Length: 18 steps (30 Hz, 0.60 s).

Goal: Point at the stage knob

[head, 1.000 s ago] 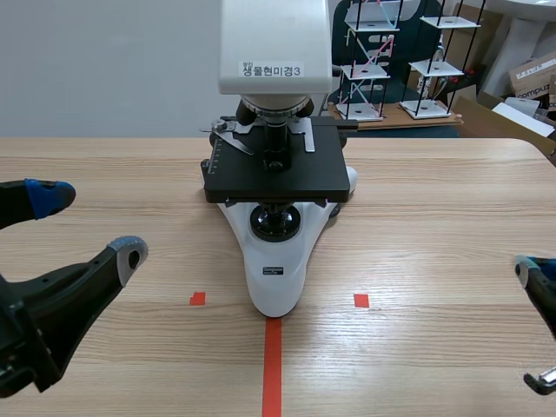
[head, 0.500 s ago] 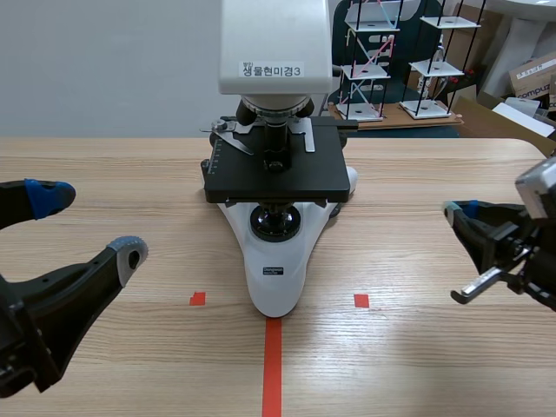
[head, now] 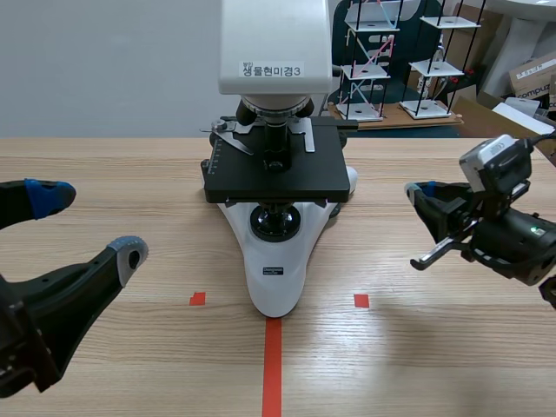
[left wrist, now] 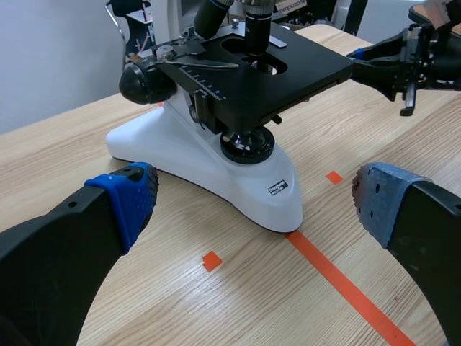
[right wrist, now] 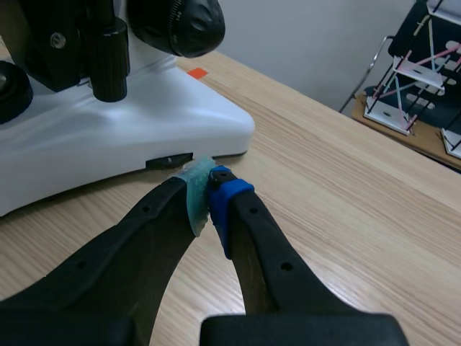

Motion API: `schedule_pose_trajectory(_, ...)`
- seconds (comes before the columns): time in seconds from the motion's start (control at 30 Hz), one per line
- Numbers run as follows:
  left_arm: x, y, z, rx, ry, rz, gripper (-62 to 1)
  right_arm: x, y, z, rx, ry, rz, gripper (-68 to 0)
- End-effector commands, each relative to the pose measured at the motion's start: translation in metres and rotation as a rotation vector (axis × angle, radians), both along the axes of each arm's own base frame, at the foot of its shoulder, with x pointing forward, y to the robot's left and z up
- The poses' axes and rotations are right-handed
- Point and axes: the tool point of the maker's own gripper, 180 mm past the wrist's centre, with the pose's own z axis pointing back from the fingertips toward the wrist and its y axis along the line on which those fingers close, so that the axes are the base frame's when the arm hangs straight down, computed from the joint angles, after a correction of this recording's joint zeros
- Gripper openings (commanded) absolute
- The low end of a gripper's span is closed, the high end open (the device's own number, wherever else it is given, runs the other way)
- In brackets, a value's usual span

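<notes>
A white microscope (head: pixel 276 269) with a black stage (head: pixel 274 181) stands at the table's middle. In the right wrist view the stage knob (right wrist: pixel 108 61) is a black cylinder hanging under the stage, beside the large round focus knob (right wrist: pixel 184 25). My right gripper (right wrist: pixel 209 193) is shut on nothing, its tips in the air well to the right of the microscope, below and short of the stage knob. In the scene view the right gripper (head: pixel 415 193) is to the right of the stage. My left gripper (head: pixel 87 224) stands open at the left, well clear of the microscope (left wrist: pixel 216 155).
Wire rack models (head: pixel 391 61) stand on a board behind the table at the back right, with cardboard boxes (head: pixel 532 78) beyond. Bare wood lies on both sides of the microscope.
The right arm has come up from the lower right corner and moved left toward the microscope's right side, fingers shut. The left arm has not moved.
</notes>
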Motion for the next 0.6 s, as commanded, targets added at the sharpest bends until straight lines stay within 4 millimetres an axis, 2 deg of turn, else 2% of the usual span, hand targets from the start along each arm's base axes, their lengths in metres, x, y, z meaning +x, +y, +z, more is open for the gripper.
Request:
schedule_pose_trajectory(0.0,0.000,-0.001,0.006,-0.021,-0.017,0.005,-4.3,0.012,0.006,0.022,0.027,-0.069,0.014,-67.7)
schedule_pose_trajectory(0.23,0.000,-0.001,0.006,-0.021,-0.017,0.005,-4.3,0.025,0.022,0.023,0.038,-0.077,0.037,-67.7)
schedule_pose_trajectory(0.57,0.000,-0.001,0.006,-0.021,-0.016,0.005,-4.3,0.024,0.034,0.021,0.020,-0.086,0.074,-67.7)
